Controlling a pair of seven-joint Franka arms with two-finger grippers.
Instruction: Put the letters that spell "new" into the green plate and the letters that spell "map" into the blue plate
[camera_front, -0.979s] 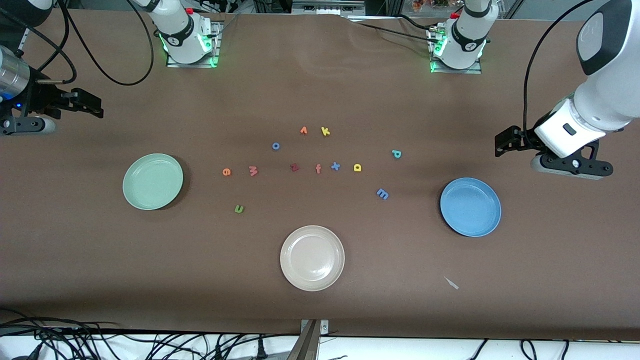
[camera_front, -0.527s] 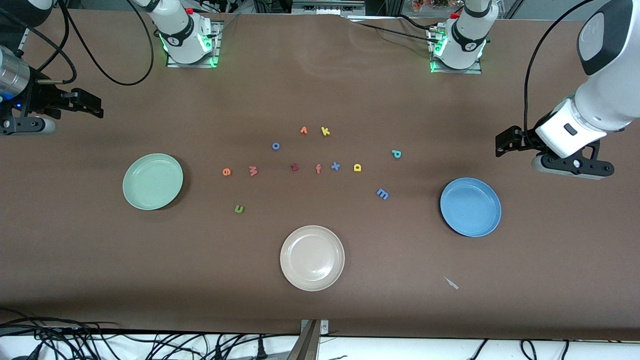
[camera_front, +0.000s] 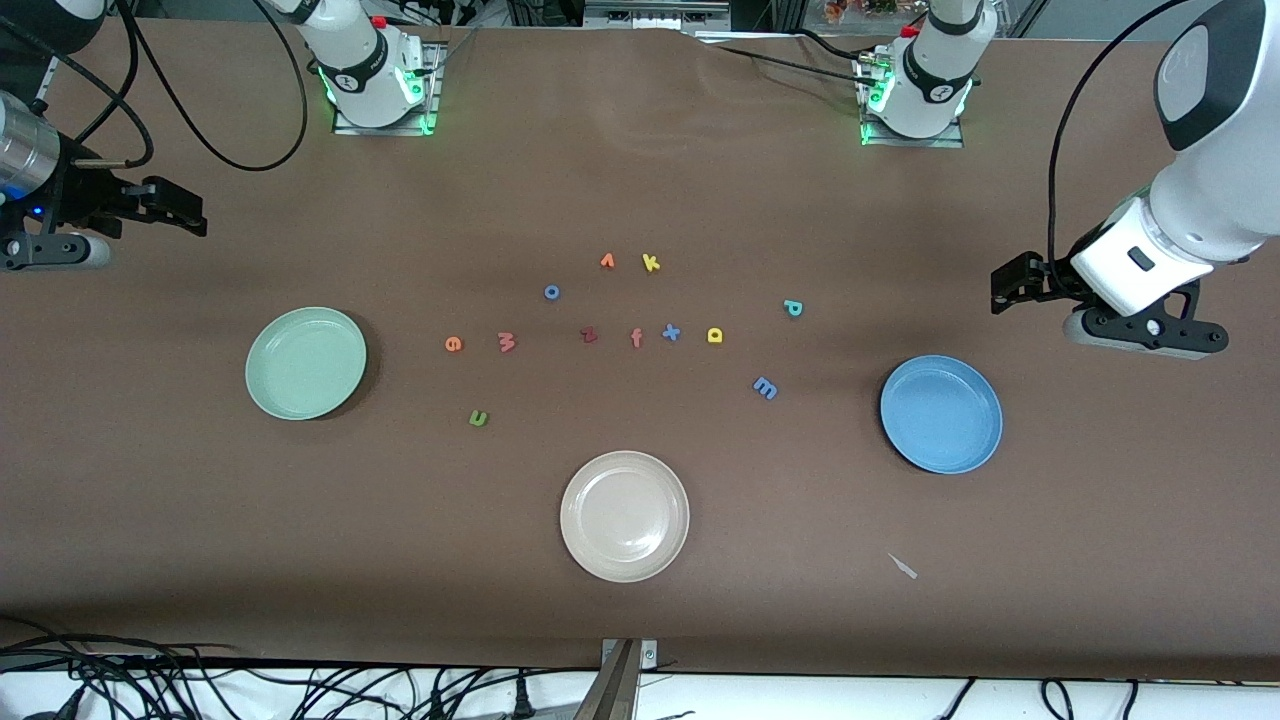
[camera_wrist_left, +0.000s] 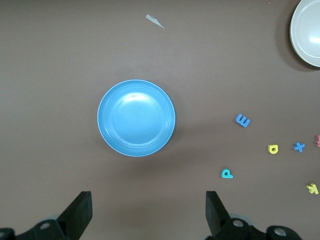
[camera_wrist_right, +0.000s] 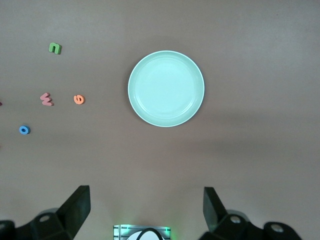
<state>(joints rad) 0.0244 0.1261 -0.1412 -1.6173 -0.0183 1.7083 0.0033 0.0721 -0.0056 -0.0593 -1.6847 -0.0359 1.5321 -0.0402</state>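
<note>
So all 12 letters sit loose on the table, among them green n (camera_front: 478, 418), orange e (camera_front: 453, 344) and salmon w (camera_front: 506, 342) near the green plate (camera_front: 305, 362); blue m (camera_front: 765, 388), yellow a (camera_front: 714, 335), teal p (camera_front: 792, 308) near the blue plate (camera_front: 940, 413). Left gripper (camera_front: 1008, 283) and right gripper (camera_front: 185, 210) hang wide open, holding nothing, over the table's ends.

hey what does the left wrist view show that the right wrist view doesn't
Only the left wrist view shows the blue plate, the blue m, yellow a, teal p, blue x, yellow k, part of the beige plate and the open left gripper. Only the right wrist view shows the green plate, green n, salmon w, orange e, blue o and the open right gripper. Both show the brown table.
</note>
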